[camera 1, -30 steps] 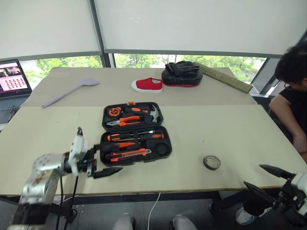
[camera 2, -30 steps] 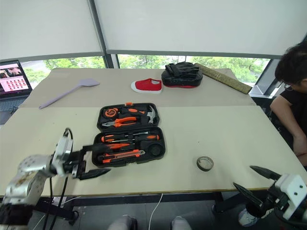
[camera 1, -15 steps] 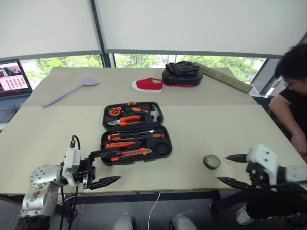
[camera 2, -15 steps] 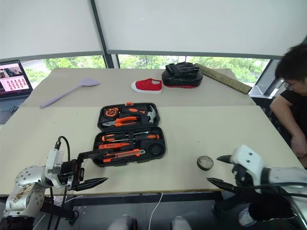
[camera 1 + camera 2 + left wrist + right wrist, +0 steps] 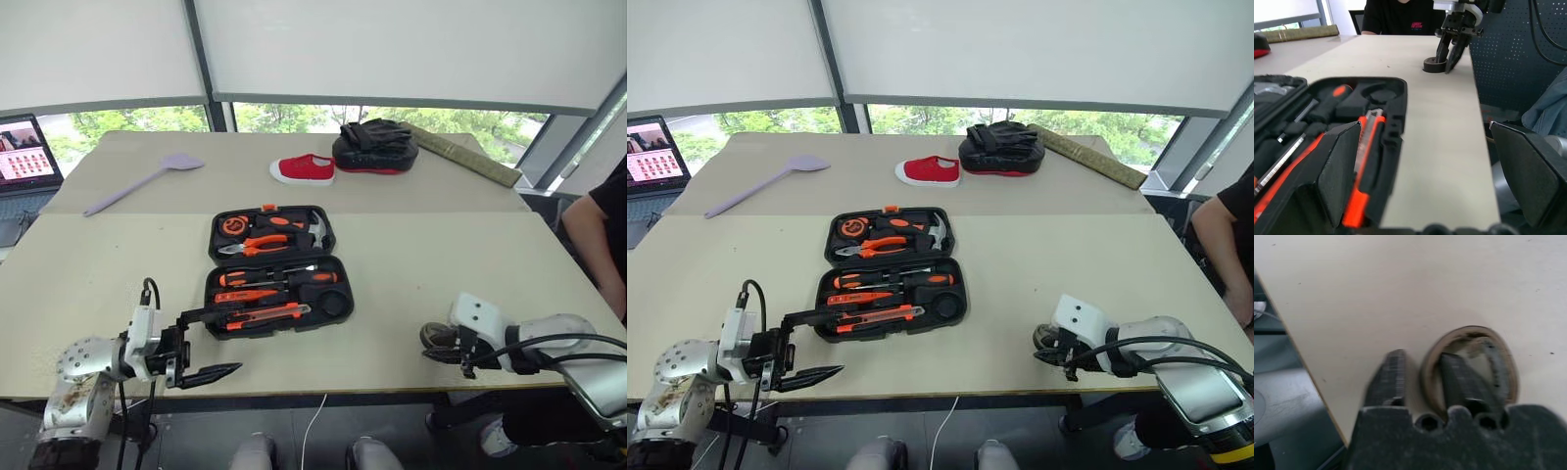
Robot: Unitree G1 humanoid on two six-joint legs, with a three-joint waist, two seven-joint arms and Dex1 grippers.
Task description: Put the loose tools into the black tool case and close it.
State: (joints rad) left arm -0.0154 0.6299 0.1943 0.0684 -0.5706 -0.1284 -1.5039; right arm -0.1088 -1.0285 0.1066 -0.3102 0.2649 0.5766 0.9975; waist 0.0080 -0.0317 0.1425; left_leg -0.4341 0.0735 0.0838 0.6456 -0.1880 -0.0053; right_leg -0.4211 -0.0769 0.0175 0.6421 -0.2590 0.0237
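Black fingers of my right gripper [image 5: 1420, 377] are still closing across the wall of the small dark tape roll [image 5: 1469, 364], one finger inside the ring, one outside, near the table's front edge. So I judge the pickup begun. My left gripper [image 5: 201, 345] waits spread wide beside the black hard-plastic tool case [image 5: 277, 269], lying open, orange-handled tools slotted.
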